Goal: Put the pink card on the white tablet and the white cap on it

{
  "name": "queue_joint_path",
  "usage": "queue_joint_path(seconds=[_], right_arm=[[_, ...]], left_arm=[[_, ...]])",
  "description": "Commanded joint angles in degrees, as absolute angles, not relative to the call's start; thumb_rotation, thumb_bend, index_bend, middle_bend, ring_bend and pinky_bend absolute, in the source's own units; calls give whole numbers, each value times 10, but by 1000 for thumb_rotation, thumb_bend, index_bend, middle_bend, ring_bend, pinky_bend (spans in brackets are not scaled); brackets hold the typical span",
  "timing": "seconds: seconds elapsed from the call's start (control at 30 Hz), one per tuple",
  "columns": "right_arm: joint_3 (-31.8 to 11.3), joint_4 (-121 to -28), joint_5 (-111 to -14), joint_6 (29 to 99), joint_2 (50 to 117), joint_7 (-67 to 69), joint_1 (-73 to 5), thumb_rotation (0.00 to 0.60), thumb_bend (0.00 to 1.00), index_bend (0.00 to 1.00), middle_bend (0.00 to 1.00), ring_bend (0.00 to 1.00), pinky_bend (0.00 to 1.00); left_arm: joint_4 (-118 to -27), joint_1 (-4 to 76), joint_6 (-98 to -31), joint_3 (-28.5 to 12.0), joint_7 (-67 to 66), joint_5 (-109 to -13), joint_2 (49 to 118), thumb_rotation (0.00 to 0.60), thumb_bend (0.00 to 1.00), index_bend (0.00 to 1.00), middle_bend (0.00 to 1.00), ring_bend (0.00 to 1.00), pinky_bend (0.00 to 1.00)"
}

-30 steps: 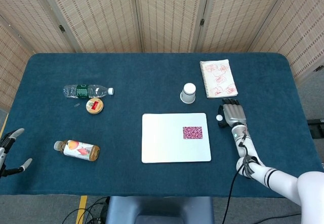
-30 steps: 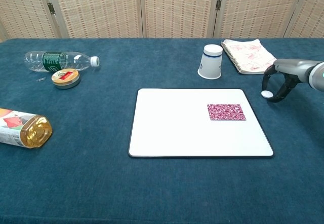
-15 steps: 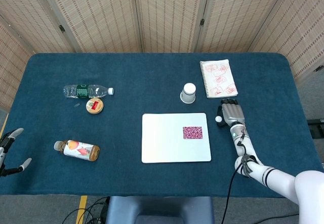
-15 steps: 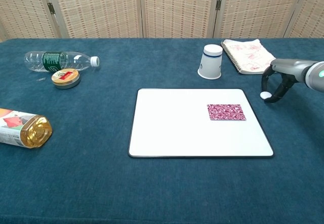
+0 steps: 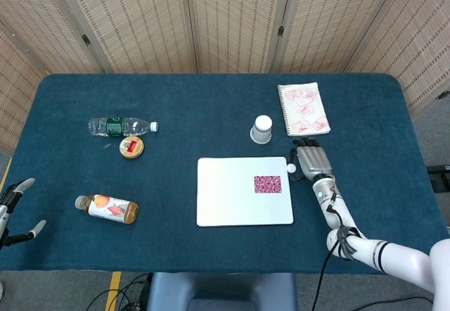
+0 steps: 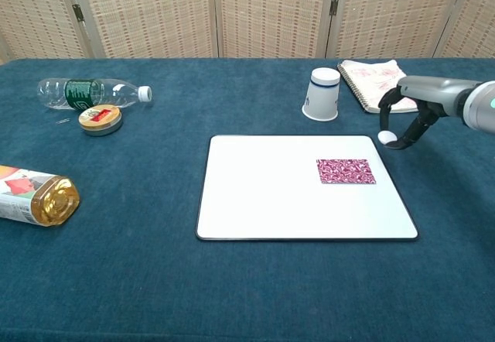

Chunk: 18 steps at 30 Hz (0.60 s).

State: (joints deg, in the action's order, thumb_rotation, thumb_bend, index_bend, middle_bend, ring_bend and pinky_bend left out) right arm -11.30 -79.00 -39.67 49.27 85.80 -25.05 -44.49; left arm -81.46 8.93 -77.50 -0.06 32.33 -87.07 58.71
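Pink card (image 6: pixel 346 171): small flat rectangle with a dense magenta pattern, lying on the right half of the white tablet (image 6: pixel 263 195), clear of its edges. Tablet is a smooth matte slab with rounded corners and a thin dark rim, flat on the counter (image 6: pixel 232 295), which is covered in napped dark-blue cloth.

White cap (image 6: pixel 387 137): small round disc, pinched between the thumb and a finger of the right hand (image 6: pixel 410 114), the dark fingers curved around it. In the head view the cap (image 5: pixel 291 168) sits at the tablet's (image 5: pixel 232 202) upper right corner, just off its edge, with the right hand (image 5: pixel 311 162) behind it. Not yet on the card (image 5: pixel 267 183).

Change from one second ago: the right hand and cap have moved left, from well off the tablet's right side to its corner. Card and tablet unchanged.

Left hand (image 5: pixel 14 212): at the far left counter edge in the head view, fingers spread, holding nothing; position unchanged.

Surroundings: white paper cup (image 6: pixel 322 93) upside down, with a dark band, just beyond the tablet; spiral notebook (image 6: pixel 379 75) with red drawings to its right; clear plastic bottle (image 6: pixel 93 92) with a green label lying on its side; round tin (image 6: pixel 100 119) just beside it; juice bottle (image 6: pixel 35 195) with a white cap lying at left.
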Motion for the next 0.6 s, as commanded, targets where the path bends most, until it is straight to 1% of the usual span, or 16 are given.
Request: queue_joint_path(seconds=[0.03, 0.27, 0.6], right_arm=[[-106, -797, -402, 495, 868, -257, -448, 600, 230, 557, 148, 0, 0], [-99, -799, -406, 496, 895, -267, -460, 600, 230, 557, 148, 0, 0], [-94, -802, -402, 501, 909, -281, -469, 600, 228, 557, 146, 0, 0]], left_arm=[[-816, 87, -780, -1, 322, -872, 586, 600, 340, 0, 97, 72, 231], [-814, 83, -789, 0, 333, -875, 584, 600, 340, 0, 97, 72, 231], [-810, 81, -795, 0, 345, -880, 582, 600, 340, 0, 97, 72, 231]])
